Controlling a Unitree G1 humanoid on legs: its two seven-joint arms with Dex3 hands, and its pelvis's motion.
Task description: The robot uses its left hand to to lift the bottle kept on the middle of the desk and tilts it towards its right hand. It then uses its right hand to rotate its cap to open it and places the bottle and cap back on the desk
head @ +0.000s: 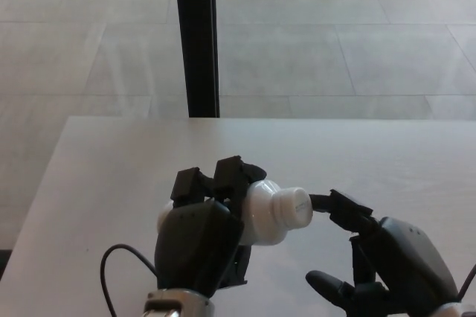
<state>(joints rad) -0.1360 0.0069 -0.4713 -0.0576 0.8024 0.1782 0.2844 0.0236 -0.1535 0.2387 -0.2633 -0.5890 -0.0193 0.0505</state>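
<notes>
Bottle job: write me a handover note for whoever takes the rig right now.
Left hand: shut on the white bottle, held above the desk and tilted with its cap pointing toward the right hand.
Right hand: open, holding nothing; its upper fingers are right at the cap, though contact cannot be confirmed.
Done: bottle lifted and tilted.
Left: grip the cap with the right hand, twist it off, then set bottle and cap down on the desk.
The cap looks to be on the bottle.
</notes>
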